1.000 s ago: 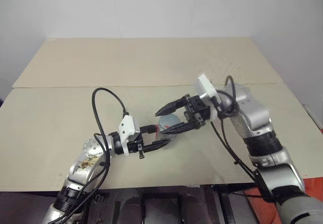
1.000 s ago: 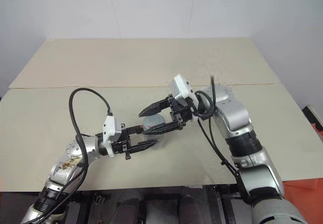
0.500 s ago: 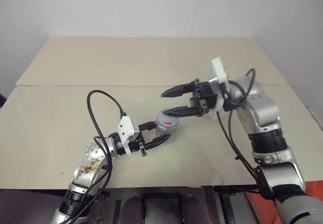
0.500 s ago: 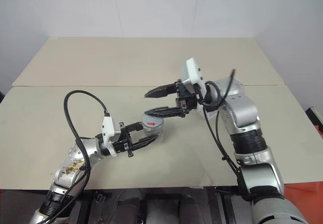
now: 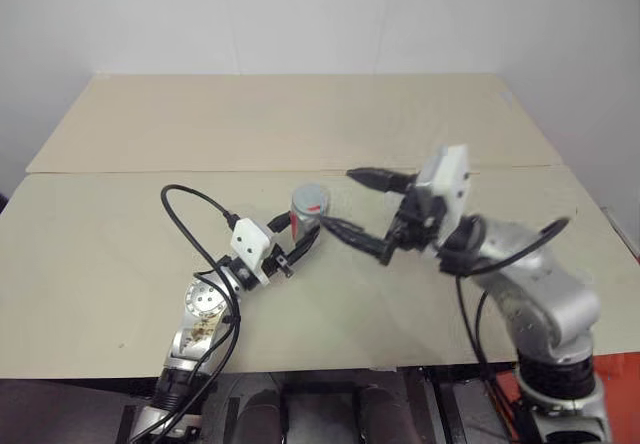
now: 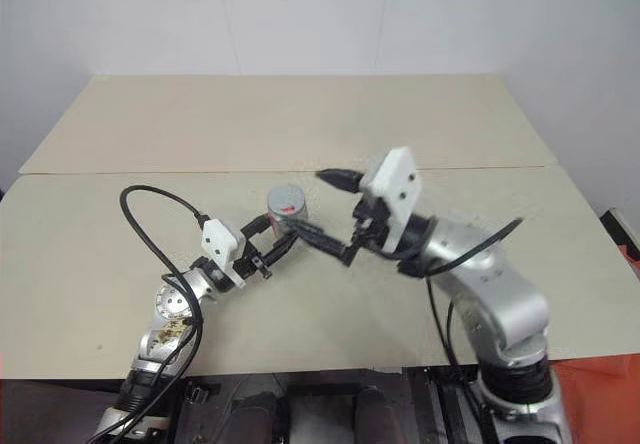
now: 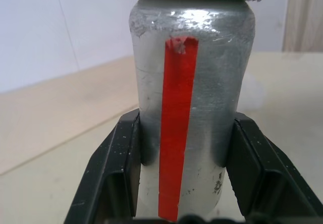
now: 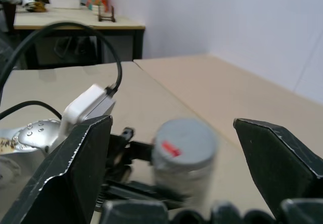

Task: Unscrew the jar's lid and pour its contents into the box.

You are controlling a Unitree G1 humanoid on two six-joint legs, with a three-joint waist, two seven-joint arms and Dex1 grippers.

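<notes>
The jar (image 5: 307, 211) is a small silver cylinder with a red stripe down its side, held upright just above the table. Its grey lid (image 5: 310, 195), marked with a small red patch, sits on top. My left gripper (image 5: 304, 234) is shut on the jar's lower body, and the left wrist view shows a black finger (image 7: 113, 168) pressed against each side of the jar (image 7: 189, 108). My right gripper (image 5: 339, 198) stands open just right of the jar, pointing at it, its fingers clear of the lid (image 8: 184, 141). The contents are hidden inside the jar. The box is out of view.
The beige table (image 5: 300, 124) has a seam (image 5: 120, 172) running across it behind the jar. A black cable (image 5: 195, 209) loops up from my left wrist. In the right wrist view a light-topped desk (image 8: 75, 24) with small items stands in the background.
My right gripper has opened off the lid, and the arm has swung to the jar's right. My left gripper has carried the jar away from me and set it more upright.
</notes>
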